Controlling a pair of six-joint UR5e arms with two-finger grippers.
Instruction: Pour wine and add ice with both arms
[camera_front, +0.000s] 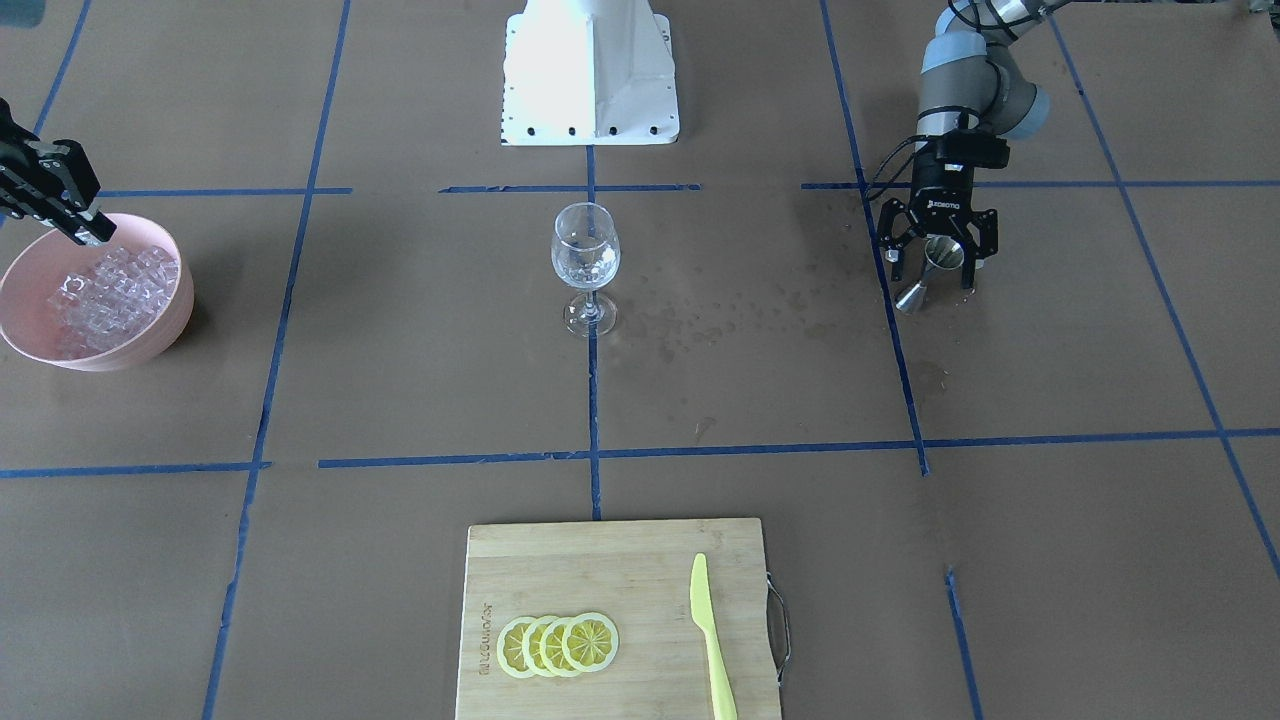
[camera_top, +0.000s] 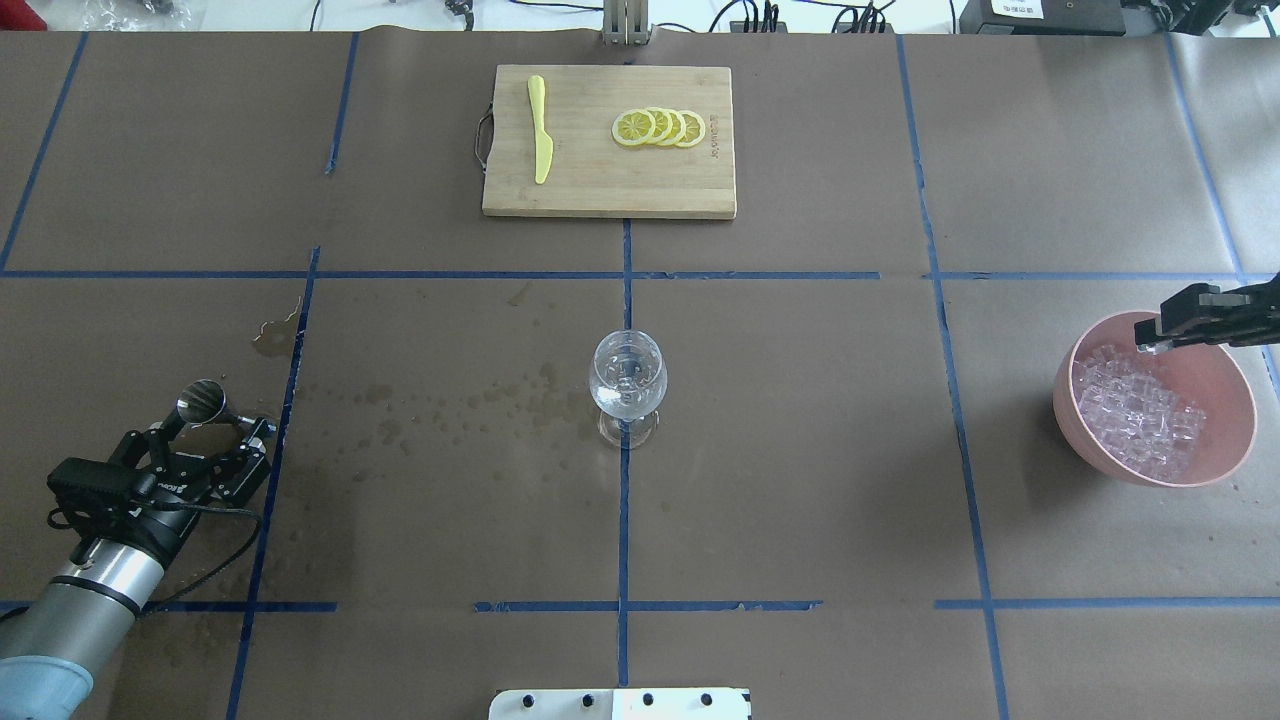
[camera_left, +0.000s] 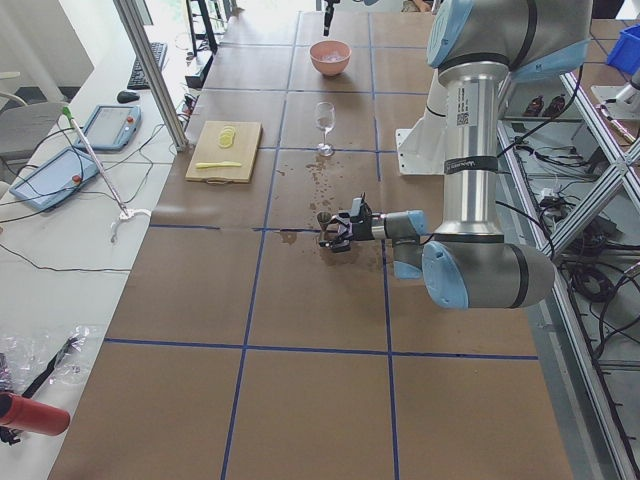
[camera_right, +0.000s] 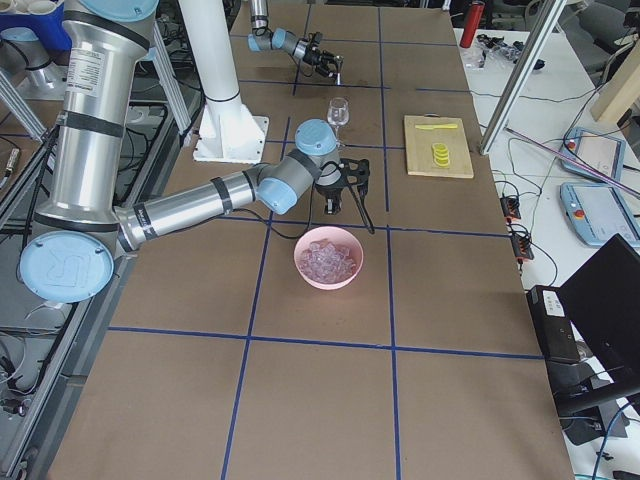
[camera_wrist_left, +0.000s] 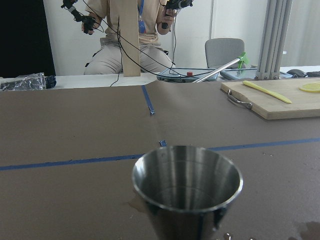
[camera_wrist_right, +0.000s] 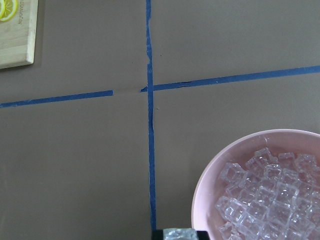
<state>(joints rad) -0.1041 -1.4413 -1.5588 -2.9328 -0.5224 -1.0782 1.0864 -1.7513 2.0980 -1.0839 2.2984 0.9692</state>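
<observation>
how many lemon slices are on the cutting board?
4. All lie in one overlapping row on the cutting board, beside the yellow knife: one lemon slice fully shown, three partly covered. A further one underneath could be hidden.

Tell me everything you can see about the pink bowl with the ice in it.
The round pink bowl, matt and plastic-looking, stands upright on the brown paper-covered table, on the robot's right. Clear ice cubes fill it partway, below the rim. Outside, only the table touches it; the right gripper hangs above its edge, apparently with one cube between its jaws.
</observation>
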